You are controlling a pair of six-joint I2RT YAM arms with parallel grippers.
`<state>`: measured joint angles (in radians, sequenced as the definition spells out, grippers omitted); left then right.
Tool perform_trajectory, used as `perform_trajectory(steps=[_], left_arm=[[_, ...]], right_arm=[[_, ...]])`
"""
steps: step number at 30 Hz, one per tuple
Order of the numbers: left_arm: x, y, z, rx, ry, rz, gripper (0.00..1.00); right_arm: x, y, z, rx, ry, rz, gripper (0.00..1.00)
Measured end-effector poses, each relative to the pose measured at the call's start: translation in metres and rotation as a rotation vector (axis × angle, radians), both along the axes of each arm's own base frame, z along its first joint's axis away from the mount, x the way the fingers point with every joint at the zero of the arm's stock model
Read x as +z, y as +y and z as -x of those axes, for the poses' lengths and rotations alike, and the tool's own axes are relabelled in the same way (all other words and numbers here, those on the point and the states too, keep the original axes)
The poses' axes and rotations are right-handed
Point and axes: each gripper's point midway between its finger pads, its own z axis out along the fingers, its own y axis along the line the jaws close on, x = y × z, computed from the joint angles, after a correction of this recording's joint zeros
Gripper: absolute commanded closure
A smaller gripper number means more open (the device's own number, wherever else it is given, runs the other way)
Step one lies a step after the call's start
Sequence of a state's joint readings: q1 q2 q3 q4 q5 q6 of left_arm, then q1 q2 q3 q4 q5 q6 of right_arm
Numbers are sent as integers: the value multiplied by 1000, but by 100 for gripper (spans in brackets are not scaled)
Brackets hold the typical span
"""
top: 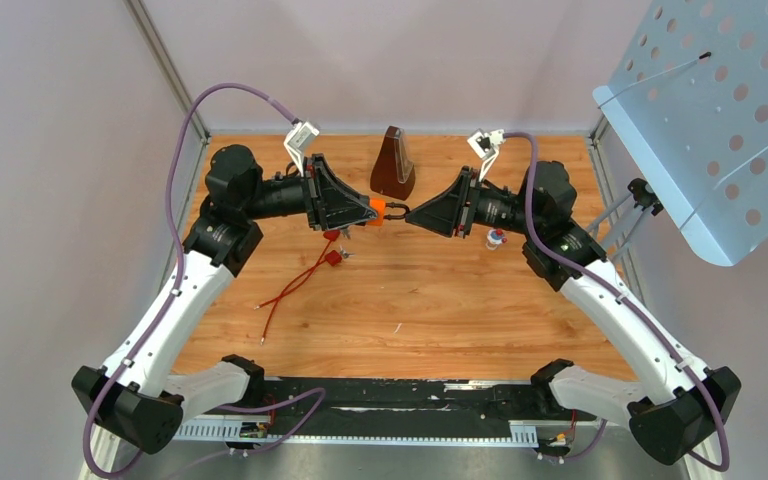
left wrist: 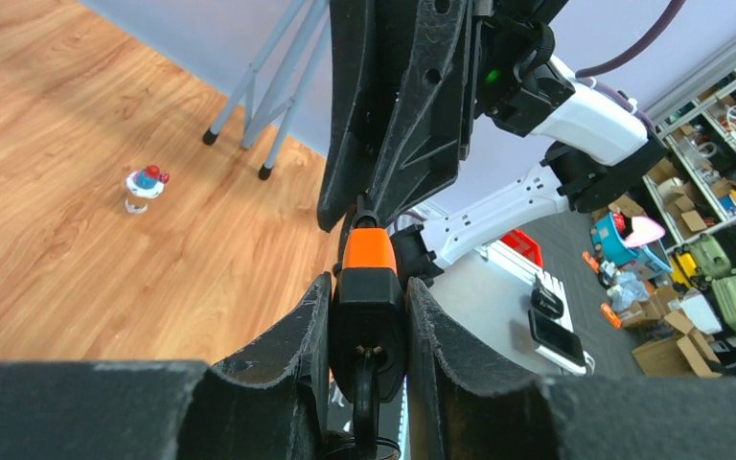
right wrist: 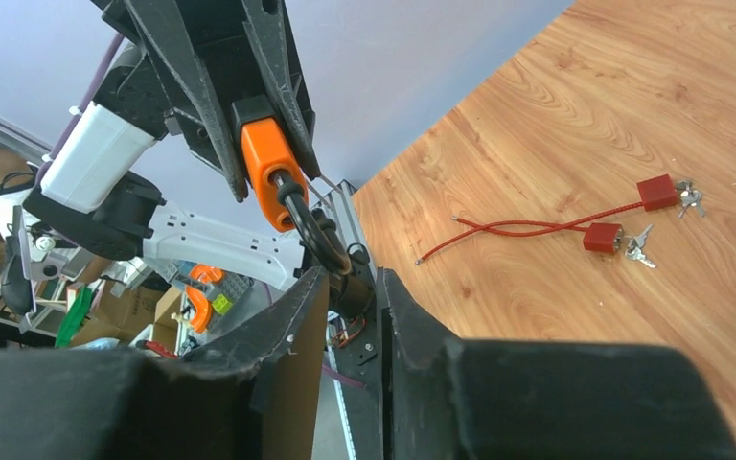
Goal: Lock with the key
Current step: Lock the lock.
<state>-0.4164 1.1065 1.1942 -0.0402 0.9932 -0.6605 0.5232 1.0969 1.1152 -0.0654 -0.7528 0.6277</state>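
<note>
Clamping the orange padlock [left wrist: 369, 273], left gripper [top: 366, 212] faces right gripper [top: 412, 214], perhaps pinching its black shackle [right wrist: 309, 222]; pyramid metronome [top: 393, 165] above, red cable locks [top: 334, 257] below.

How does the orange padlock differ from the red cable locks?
The orange padlock is held in the air by the left tool; the red cable locks lie on the table. The padlock has a short black shackle; the red locks have long thin red cables. Its body is orange and black; theirs are red. Both are small locks.
</note>
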Motion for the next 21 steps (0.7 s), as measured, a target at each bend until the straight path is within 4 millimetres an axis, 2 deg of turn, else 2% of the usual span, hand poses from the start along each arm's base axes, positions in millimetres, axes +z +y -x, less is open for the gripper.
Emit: perform_trajectory(steps=[9,13,21], left_arm=[[-1,-1,1,-11,35,5,100],[-5,-2,0,-14,52,3,100],[-10,-2,-4,-9,74,19,100]], right_arm=[[12,3,2,15,-21,-51,82],[14,7,3,32,-21,-65,100],[12,11,3,53,4,-76,100]])
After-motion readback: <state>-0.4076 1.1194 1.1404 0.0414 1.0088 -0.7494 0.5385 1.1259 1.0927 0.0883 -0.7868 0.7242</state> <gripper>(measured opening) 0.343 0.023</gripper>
